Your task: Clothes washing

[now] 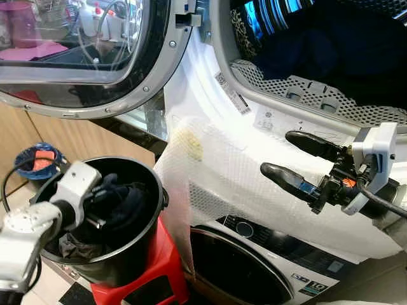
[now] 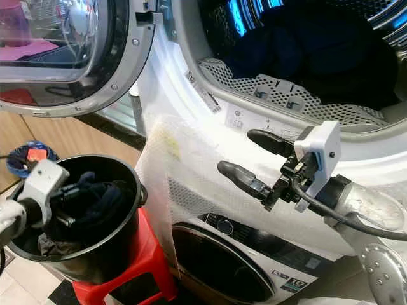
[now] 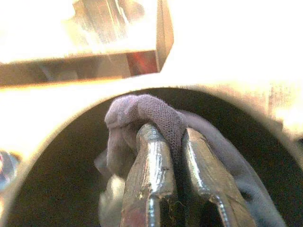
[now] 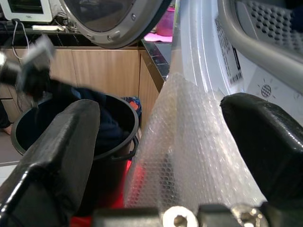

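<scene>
Inside round black bucket (image 1: 143, 254) — left claw (image 3: 175, 156) pinching knit cloth (image 3: 151, 116).

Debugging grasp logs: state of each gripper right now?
Left gripper: closed on dark garment in bucket.
Right gripper: open, empty.

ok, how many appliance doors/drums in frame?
2. The upper machine, with its round door swung open to the robot's left and dark laundry in the drum; the lower machine, with its door shut, partly behind bubble wrap.
</scene>
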Tool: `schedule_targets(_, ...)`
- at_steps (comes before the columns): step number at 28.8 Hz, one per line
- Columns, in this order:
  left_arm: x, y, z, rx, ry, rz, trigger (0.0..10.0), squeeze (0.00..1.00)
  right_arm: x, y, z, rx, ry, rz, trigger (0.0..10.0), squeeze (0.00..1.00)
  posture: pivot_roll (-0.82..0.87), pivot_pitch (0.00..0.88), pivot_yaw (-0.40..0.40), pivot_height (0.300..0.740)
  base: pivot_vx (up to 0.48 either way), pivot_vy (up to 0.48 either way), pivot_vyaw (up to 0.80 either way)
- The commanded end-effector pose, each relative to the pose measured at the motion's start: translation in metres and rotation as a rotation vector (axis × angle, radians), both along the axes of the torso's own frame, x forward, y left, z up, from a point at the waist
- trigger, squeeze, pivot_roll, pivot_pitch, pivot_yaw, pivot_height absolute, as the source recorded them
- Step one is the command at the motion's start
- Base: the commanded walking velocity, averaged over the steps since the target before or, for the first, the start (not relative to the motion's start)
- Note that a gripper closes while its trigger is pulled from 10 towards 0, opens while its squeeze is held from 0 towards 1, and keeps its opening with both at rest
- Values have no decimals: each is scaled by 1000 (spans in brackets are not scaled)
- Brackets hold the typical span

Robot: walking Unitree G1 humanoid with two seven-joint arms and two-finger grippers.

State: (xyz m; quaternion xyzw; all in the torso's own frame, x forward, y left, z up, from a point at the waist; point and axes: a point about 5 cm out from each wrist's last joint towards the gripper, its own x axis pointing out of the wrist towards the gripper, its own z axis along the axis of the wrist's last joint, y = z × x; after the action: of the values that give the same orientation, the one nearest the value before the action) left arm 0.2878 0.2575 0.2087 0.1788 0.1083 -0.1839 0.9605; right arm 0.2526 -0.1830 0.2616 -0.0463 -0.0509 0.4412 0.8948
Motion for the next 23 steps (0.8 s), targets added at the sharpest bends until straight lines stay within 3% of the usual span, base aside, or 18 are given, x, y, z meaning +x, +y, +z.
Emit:
schedule_targets(1, -2, 0, 30, -15, -88, -35, 10000, 0, 0, -1, 0, -1, -8, 0, 10000, 0, -34, 95, -107, 740, 0, 0, 0)
schedule_targets(5, -1, 1, 47, -22, -128, -43, 10000, 0, 1, -1, -1, 2, -7, 0, 10000, 0, -30, 92, -109, 740, 0, 0, 0)
schedule_targets(6, 0, -1, 61, -48, -168, -61, 10000, 0, 2, 0, -2, 4, -7, 0, 10000, 0, -28, 93, -110, 740, 0, 0, 0)
schedule_targets(9, 6, -4, 79, -81, -214, -67, 10000, 0, 3, 0, -2, 7, -7, 1, 10000, 0, -24, 93, -109, 740, 0, 0, 0)
schedule_targets(13, 12, -10, 91, -141, -253, -79, 10000, 0, 4, 0, -2, 9, -8, 0, 10000, 0, -26, 94, -108, 740, 0, 0, 0)
schedule_targets(18, 28, -11, 106, -216, -309, 5, 10000, 0, 3, 1, -2, 10, -5, 5, 10000, 0, -30, 98, -105, 740, 0, 0, 0)
schedule_targets(23, 46, -20, 118, -219, -372, 41, 10000, 0, 0, 3, -7, -1, 19, 34, 10000, 0, -27, 100, -105, 740, 0, 0, 0)
